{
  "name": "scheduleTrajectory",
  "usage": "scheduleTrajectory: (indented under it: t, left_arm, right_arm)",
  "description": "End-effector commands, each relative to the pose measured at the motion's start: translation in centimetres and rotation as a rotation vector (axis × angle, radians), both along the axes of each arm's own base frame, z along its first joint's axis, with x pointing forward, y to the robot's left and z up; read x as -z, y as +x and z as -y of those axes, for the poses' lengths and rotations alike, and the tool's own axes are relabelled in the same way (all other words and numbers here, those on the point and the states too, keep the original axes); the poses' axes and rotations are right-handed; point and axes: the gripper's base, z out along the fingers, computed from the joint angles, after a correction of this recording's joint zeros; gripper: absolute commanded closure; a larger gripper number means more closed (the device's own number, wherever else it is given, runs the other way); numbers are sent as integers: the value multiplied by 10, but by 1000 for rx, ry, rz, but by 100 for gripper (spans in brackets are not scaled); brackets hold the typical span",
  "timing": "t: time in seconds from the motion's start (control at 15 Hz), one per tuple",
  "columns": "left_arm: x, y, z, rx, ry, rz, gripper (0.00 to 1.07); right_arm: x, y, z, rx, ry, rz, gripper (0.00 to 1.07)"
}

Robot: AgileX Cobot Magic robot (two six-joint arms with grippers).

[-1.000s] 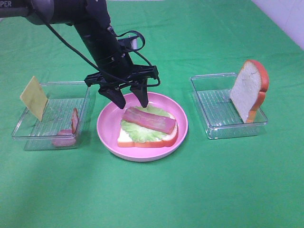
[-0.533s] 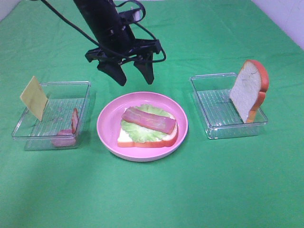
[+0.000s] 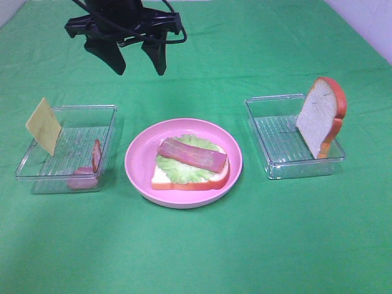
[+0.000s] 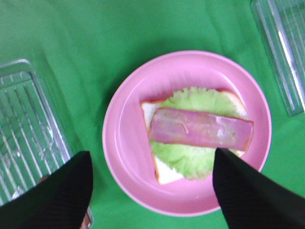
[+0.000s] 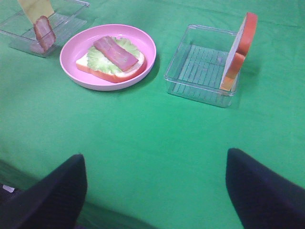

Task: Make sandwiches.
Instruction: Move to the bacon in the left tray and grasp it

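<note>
From high up, the left fingers (image 3: pixel 156 58) hang wide open and empty at far left. The sandwich (image 3: pixel 191 165) lies on the pink plate (image 3: pixel 138 159) in the middle. The cheese (image 3: pixel 43 125) leans on the rim of the left tray (image 3: pixel 67 108); a bad pinch may knock it out. Left wrist: the bacon strip (image 4: pixel 200 129) on top lies loose; a push could shift it. Right wrist: the right fingers (image 5: pixel 43 200) stand wide open, empty; the upright bread slice (image 5: pixel 236 57) may topple.
</note>
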Motion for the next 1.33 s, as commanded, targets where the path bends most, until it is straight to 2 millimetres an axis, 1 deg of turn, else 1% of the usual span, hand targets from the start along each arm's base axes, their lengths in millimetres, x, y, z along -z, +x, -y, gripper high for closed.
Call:
scheduleTrajectory:
  t: [0.07, 0.2, 0.33, 0.47, 0.53, 0.67, 0.8, 1.0, 1.13, 1.33]
  left_arm:
    - [7, -33, -20, -26, 104, -118, 38]
    - [15, -52, -33, -85, 154, -163, 38]
    - [19, -61, -38, -108, 171, -186, 38]
    - [32, -68, -44, -150, 206, -230, 38]
    - [47, -72, -47, -194, 226, -243, 38]
    - [69, -72, -50, -234, 241, -234, 38]
    - [80, -69, -48, -242, 232, -228, 38]
    - [102, -61, -44, -256, 228, -233, 38]
    - [106, -58, -42, -266, 209, -216, 38]
    - [106, -56, -41, -269, 198, -202, 39]
  right_arm:
    - [0, -3, 0, -6, 8, 30, 33]
    - [0, -3, 0, -6, 8, 30, 33]
    - [0, -3, 0, -6, 8, 30, 33]
    - [0, -3, 0, -6, 8, 30, 33]
    - [0, -3, 0, -6, 8, 30, 33]
    - [0, -3, 0, -6, 8, 30, 33]
    - [0, -3, 0, -6, 8, 30, 33]
    - [0, -3, 0, -6, 8, 30, 33]
    - [0, -3, 0, -6, 8, 30, 33]
    - [0, -3, 0, -6, 8, 30, 33]
